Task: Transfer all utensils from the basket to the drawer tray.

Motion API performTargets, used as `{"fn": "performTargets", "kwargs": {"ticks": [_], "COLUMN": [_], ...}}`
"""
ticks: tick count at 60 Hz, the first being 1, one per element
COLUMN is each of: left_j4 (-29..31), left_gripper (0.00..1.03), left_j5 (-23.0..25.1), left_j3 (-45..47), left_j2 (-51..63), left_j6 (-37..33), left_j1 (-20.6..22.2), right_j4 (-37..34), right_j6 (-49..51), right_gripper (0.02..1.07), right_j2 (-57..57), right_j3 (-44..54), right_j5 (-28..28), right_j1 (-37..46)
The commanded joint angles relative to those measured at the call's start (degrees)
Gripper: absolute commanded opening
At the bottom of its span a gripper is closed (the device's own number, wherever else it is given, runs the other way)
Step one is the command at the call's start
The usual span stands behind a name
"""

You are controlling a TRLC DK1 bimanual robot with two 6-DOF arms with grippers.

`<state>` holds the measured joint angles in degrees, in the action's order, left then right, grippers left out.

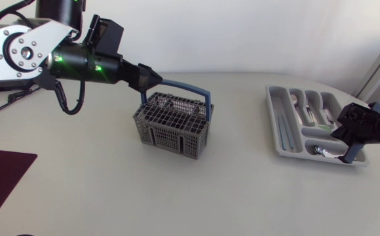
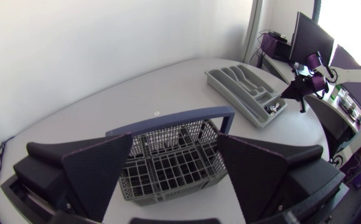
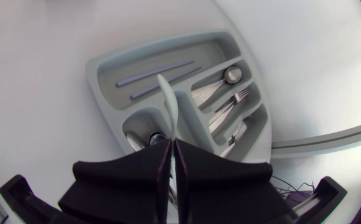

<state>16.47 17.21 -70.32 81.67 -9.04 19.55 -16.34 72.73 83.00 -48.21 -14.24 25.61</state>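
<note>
**A:** Where do we stand with the right pincer (image 3: 172, 148)?

**B:** Its fingers are pressed almost together, pinching a slim pale utensil (image 3: 168, 102) by one end. We can't tell what kind it is. It hangs over the tray (image 3: 106, 81), with its free end above the divider beside the long compartment that holds two sticks (image 3: 159, 73).

**A:** So placing is the step in hand. What do we watch?

**B:** We'd line the utensil up with one compartment before letting go. Released over a divider, it could land tilted across two. The slots with the spoon (image 3: 231, 75) and the fork (image 3: 238, 96) are partly filled, so we'd pick whichever suits it. Then we'd come down low and part the fingers only a little, so it slides in rather than drops.

**A:** And the left pincer (image 2: 175, 140)?

**B:** It is spread wide and hovers just above the basket (image 1: 173, 123), near the handle. The basket stands on the surface (image 1: 78, 190), well apart from the tray. From above we see no utensil in it, though the mesh could hide one, so we'd check each cell.
</note>
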Motion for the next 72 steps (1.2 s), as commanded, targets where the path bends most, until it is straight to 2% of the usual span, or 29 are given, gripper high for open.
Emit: {"fn": "performTargets", "kwargs": {"ticks": [1,16,29,53,62,64,70,72], "left_j4": [-0.1,0.1,0.1,-0.1,-0.6,-0.7,-1.2,-1.3], "left_gripper": [0.95,0.95,0.95,0.95,0.95,0.95,0.95,0.95], "left_j5": [-0.2,-1.1,-1.1,-1.1,-1.1,-1.1,-1.1,-1.1], "left_j3": [2.5,4.4,6.3,8.8,9.5,9.7,10.2,10.4], "left_j2": [-1.5,-3.0,-4.4,-5.5,-5.5,-5.5,-5.5,-5.4], "left_j6": [-0.8,-1.6,-2.1,-2.9,-3.1,-3.3,-3.5,-3.7], "left_j1": [-0.1,-0.1,-1.4,-2.9,-3.9,-4.1,-5.3,-5.8], "right_j4": [1.7,5.1,15.1,16.0,18.7,19.5,20.3,20.3], "right_j6": [6.2,10.7,14.0,14.4,14.3,14.1,11.9,11.2], "right_gripper": [0.08,0.08,0.08,0.14,0.28,0.34,0.66,0.73], "right_j2": [4.5,11.7,13.7,13.5,12.5,12.3,10.2,9.4], "right_j3": [0.7,-1.9,1.6,4.7,6.5,6.7,6.7,6.5], "right_j5": [1.8,4.7,7.4,7.4,7.3,7.2,7.2,7.2], "right_j1": [1.9,5.4,5.8,4.5,3.8,3.8,3.8,3.8]}}
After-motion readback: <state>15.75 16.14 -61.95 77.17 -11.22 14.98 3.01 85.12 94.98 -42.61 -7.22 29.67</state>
